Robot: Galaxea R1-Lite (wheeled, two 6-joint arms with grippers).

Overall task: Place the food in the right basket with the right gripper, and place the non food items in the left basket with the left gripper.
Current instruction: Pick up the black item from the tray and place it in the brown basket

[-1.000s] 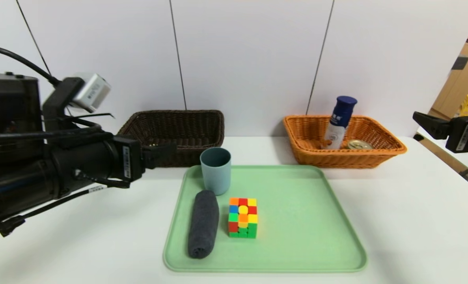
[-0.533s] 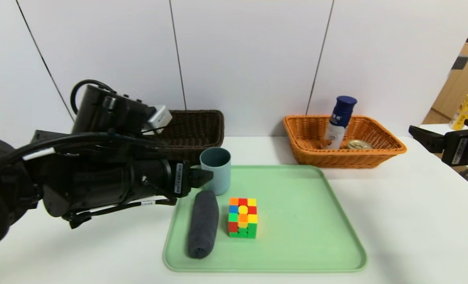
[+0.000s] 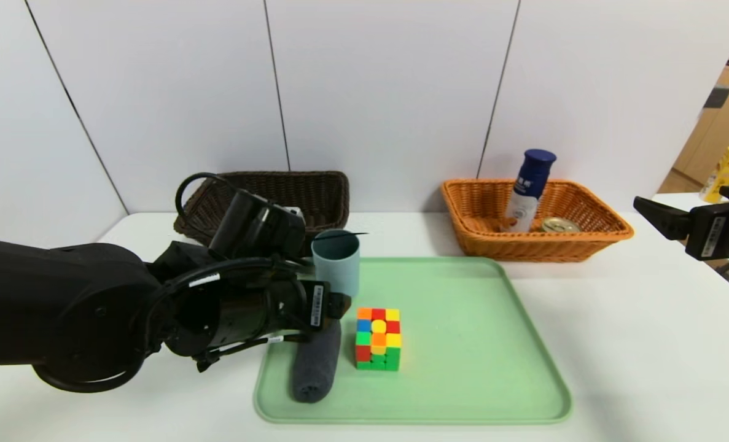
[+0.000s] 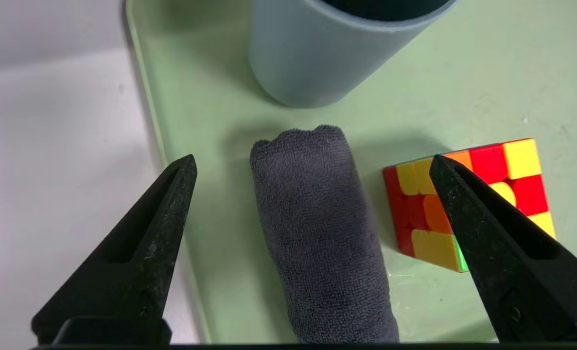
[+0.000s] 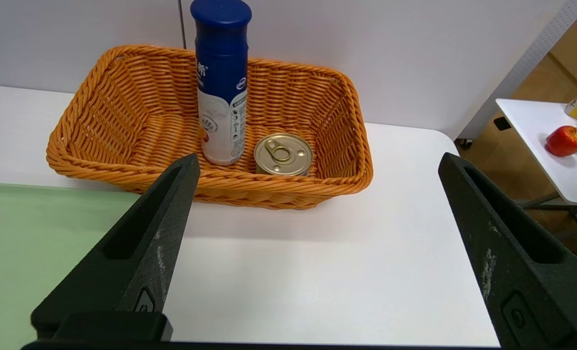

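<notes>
My left gripper (image 3: 341, 305) is open and hangs low over the far end of the dark grey rolled towel (image 3: 314, 369), one finger on each side (image 4: 312, 160). The towel (image 4: 322, 233) lies on the green tray (image 3: 475, 344) in front of the blue-grey cup (image 3: 338, 261) and left of the multicoloured puzzle cube (image 3: 378, 337). The dark brown left basket (image 3: 318, 196) stands behind. The white bottle (image 3: 527, 190) and the tin (image 3: 559, 225) are in the orange right basket (image 3: 585, 242). My right gripper (image 3: 653, 216) is open and empty at the right edge. The pasta spoon does not show.
The left arm covers the table's left part and the tray's left edge. The cup (image 4: 327, 48) and cube (image 4: 482, 194) stand close to the left gripper's fingers. A side table with a red apple (image 5: 565, 140) stands off to the right.
My left arm has swung from beside the dark basket down and right over the tray, ending above the towel. My right gripper has hardly moved.
</notes>
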